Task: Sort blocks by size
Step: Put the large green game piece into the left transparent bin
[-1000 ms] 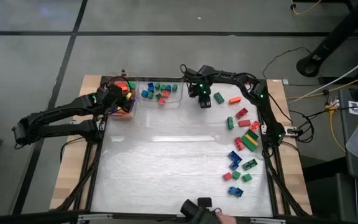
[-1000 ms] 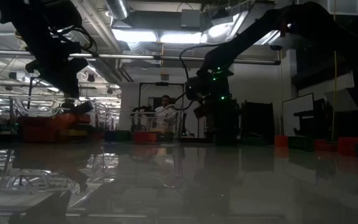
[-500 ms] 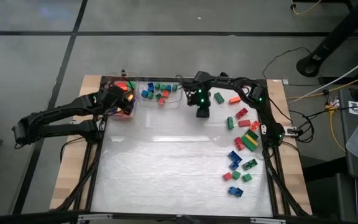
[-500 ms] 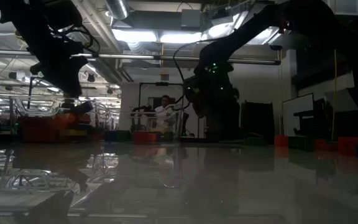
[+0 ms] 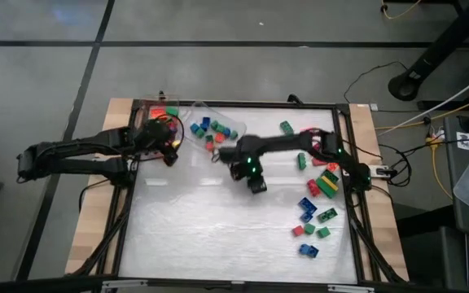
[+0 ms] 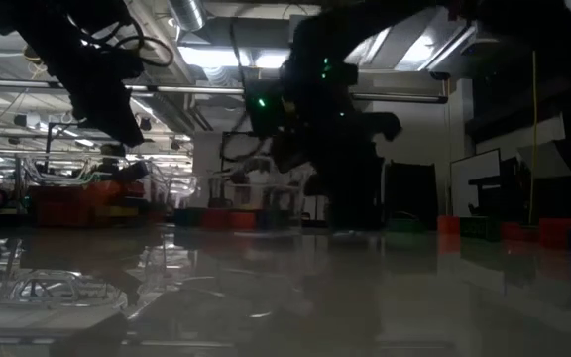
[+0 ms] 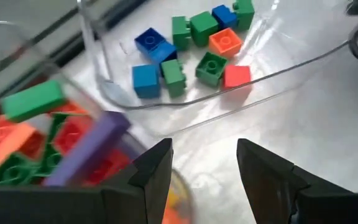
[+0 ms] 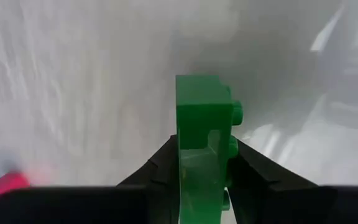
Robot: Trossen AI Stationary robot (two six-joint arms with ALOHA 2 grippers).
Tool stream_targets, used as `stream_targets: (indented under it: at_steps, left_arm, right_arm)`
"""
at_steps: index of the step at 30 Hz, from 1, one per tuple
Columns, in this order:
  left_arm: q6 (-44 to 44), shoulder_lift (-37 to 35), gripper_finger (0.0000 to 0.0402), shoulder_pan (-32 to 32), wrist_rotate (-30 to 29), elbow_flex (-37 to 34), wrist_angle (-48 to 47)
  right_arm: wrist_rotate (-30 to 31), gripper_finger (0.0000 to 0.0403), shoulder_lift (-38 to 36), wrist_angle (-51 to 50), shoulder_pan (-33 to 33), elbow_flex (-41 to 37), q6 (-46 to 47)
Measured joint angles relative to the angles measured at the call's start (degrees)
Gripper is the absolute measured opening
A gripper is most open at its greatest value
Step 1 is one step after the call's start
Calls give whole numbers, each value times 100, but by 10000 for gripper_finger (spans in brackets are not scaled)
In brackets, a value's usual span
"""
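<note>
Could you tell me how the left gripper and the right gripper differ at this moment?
The right gripper is shut on a green block, while the left gripper is open and holds nothing. In the high view the right gripper is out over the middle of the table, while the left gripper sits at the far left corner beside the clear trays of sorted blocks. Both have dark two-finger jaws.

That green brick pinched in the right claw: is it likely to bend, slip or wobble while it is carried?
The green brick looks like hard moulded plastic with crisp edges, so it probably stays stiff. The right gripper pinches only its lower part, leaving much of it standing clear, so a knock might twist it. Its smooth, glossy sides could slip somewhat.
</note>
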Motion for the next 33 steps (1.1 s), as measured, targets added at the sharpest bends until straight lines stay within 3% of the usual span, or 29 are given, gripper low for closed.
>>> stream_targets:
  at_steps: [8, 11, 30, 33]
  left_arm:
    - [-240, 2, 169, -408, 52, 0, 0]
    - [-435, 2, 169, -508, 53, 0, -4]
    - [-708, 4, 169, -951, 53, 0, -10]
    - [-726, 7, 169, -949, 53, 0, -8]
  right_arm:
    - [1999, 96, -9, 703, 665, 0, -149]
    - [2346, 95, -9, 843, 591, 0, -144]
    - [2560, 96, -11, 1565, -1425, 7, 35]
    - [2122, 97, -16, 1610, -1670, 7, 94]
